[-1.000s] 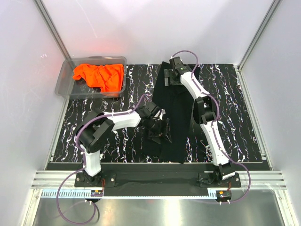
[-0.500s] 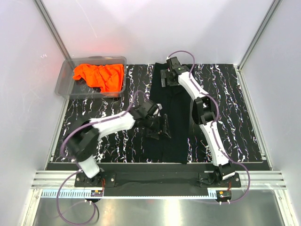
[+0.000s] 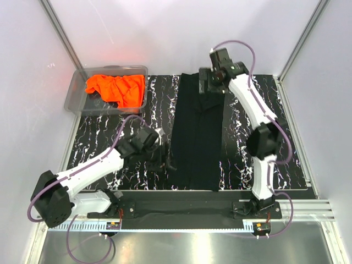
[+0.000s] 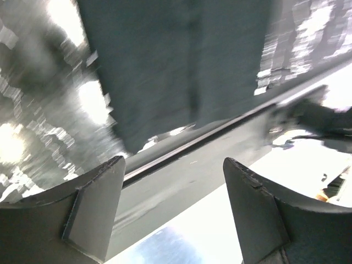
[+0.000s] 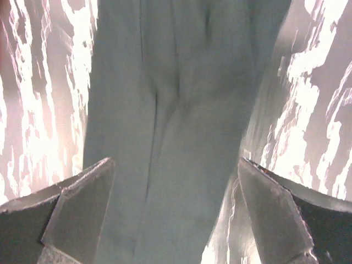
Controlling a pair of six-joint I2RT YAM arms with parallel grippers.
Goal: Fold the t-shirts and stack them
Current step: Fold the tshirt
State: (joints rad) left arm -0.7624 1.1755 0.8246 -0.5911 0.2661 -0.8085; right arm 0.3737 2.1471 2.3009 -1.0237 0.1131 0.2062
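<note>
the first t-shirt [image 3: 195, 137] lies lengthwise along the middle of the tabletop [image 3: 93, 126], from far edge to near edge. the second t-shirt [image 3: 116, 88] sits in a bin [image 3: 74, 96] at the far left corner. the left hand [image 3: 165, 158] is just left of the first t-shirt's near half; the right hand [image 3: 212, 82] is over its far end.

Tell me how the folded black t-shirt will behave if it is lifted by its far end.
The black t-shirt will probably hang limp: it lies flat as a long strip with soft creases. Its folded layers may slip open, as nothing pins them. Pushed across the marbled mat, it would likely bunch rather than slide.
</note>
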